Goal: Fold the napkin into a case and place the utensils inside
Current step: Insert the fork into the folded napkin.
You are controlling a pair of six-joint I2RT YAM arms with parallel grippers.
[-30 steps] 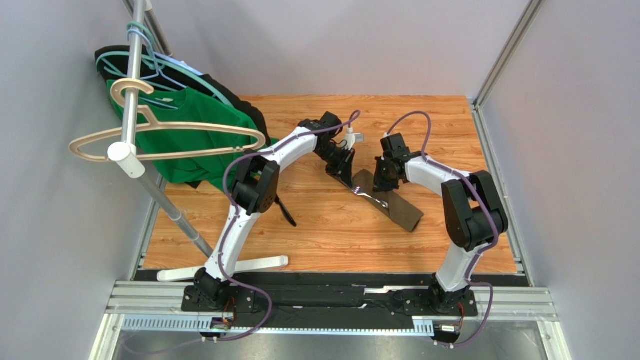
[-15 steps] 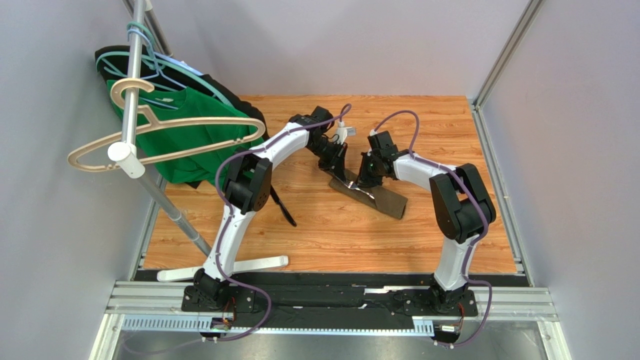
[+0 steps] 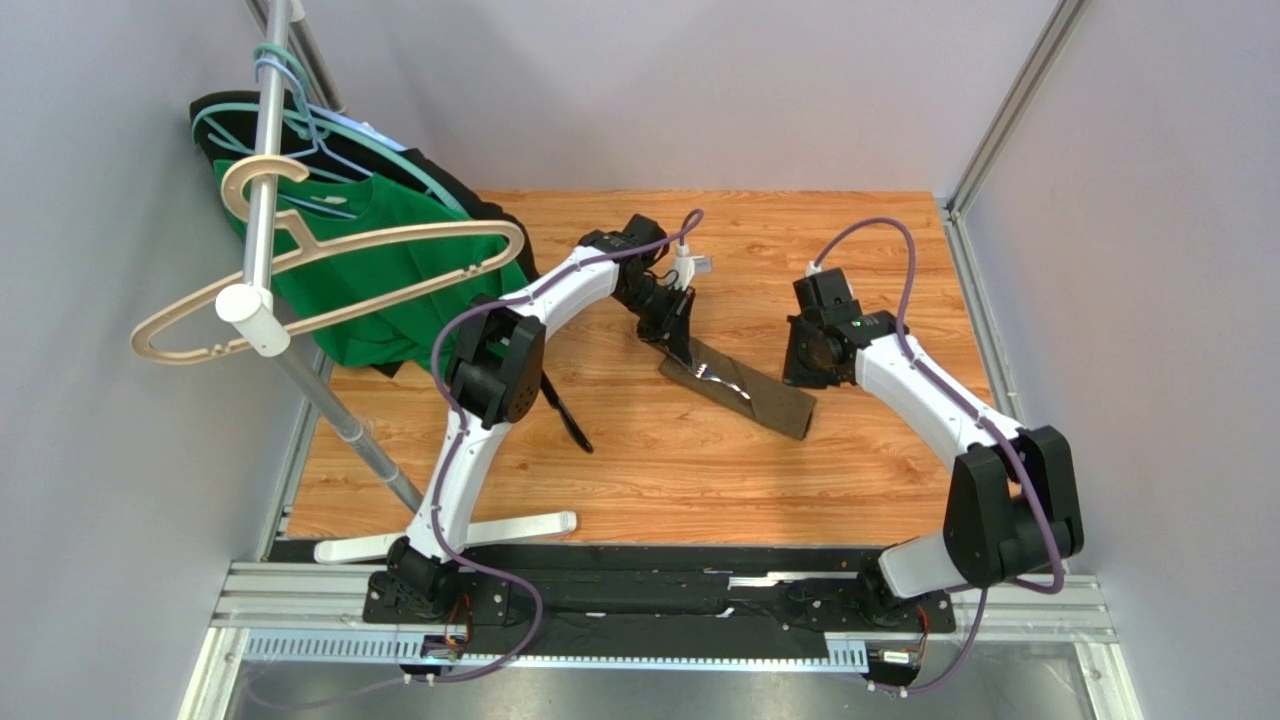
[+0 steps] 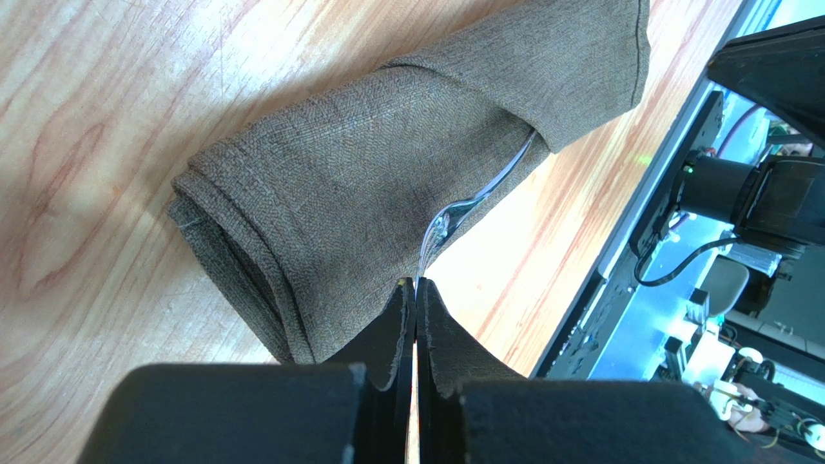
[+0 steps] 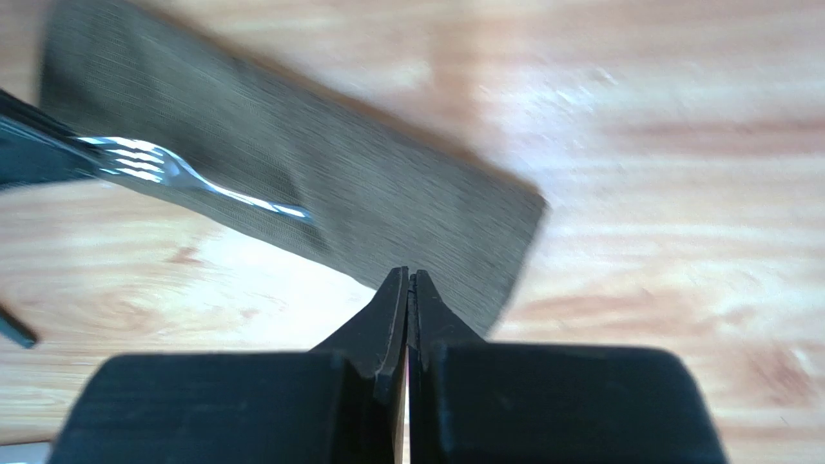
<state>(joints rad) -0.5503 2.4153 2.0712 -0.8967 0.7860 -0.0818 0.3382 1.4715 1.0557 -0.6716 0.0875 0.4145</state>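
Lying as a long, narrow case (image 3: 759,398) on the wooden table (image 3: 676,480), the napkin is looking fully folded, so that part of the job is reading as done. A fork (image 5: 145,164) is sitting partly inside. Its handle is hiding in the fold while its silvery tines are poking out of the end nearest the left pincer (image 4: 416,286). That pincer is clenched, its tips lying right at the fork's metal; whether it is pinching the metal or only touching it, I cannot tell. The right pincer (image 5: 408,275) is clenched too, grasping nothing, and is hanging near the case's opposite end, with the cloth just ahead of its tips. A dark slim piece (image 3: 571,420) is lying on the wood to the left of the left pincer, apart from the case. It may be another utensil, though it is too small to say. By my judgement the fork is needing a last push in, with any remaining cutlery waiting to follow.
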